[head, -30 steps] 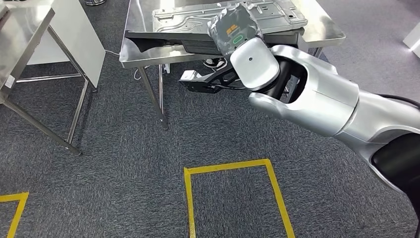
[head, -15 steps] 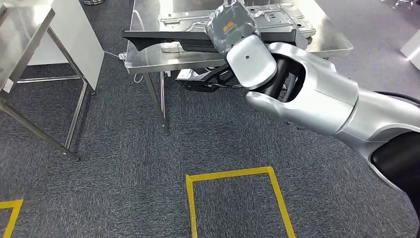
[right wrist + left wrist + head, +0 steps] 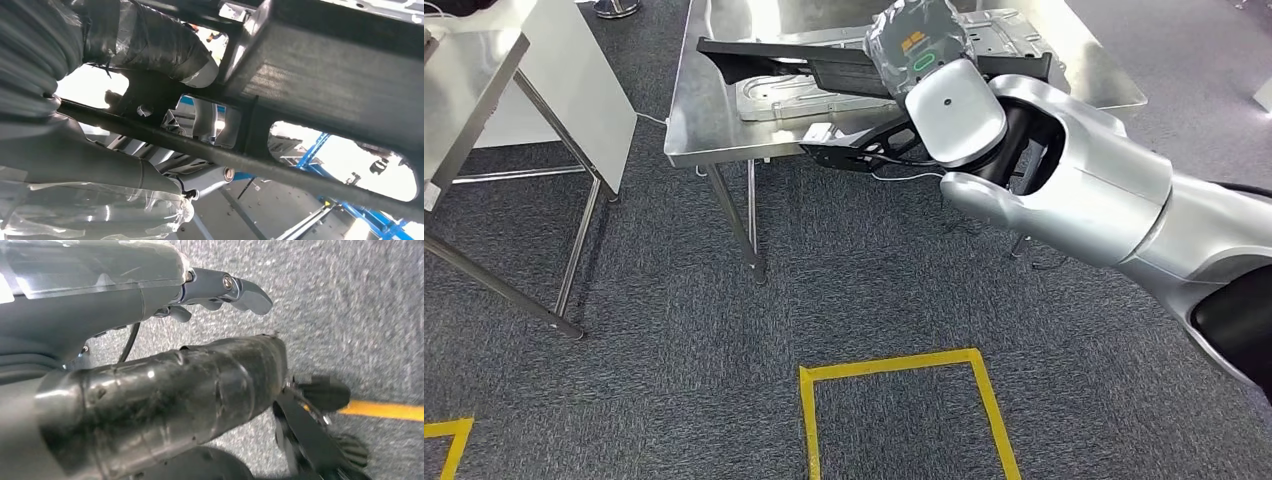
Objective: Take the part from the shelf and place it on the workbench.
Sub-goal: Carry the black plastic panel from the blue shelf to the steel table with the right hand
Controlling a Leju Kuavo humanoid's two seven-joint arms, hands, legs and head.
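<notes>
Carried farther over the steel surface (image 3: 694,120), the black part (image 3: 804,65) in the right hand's (image 3: 914,45) clasping fingers (image 3: 165,42) should be lowered level, gently.

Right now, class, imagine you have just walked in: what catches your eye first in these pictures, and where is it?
The big silver right arm reaches in from the right, its right robot hand gripping a long black part over the steel workbench. A stamped metal panel lies on that bench. On the grey carpet below, a yellow tape rectangle stands out.
</notes>
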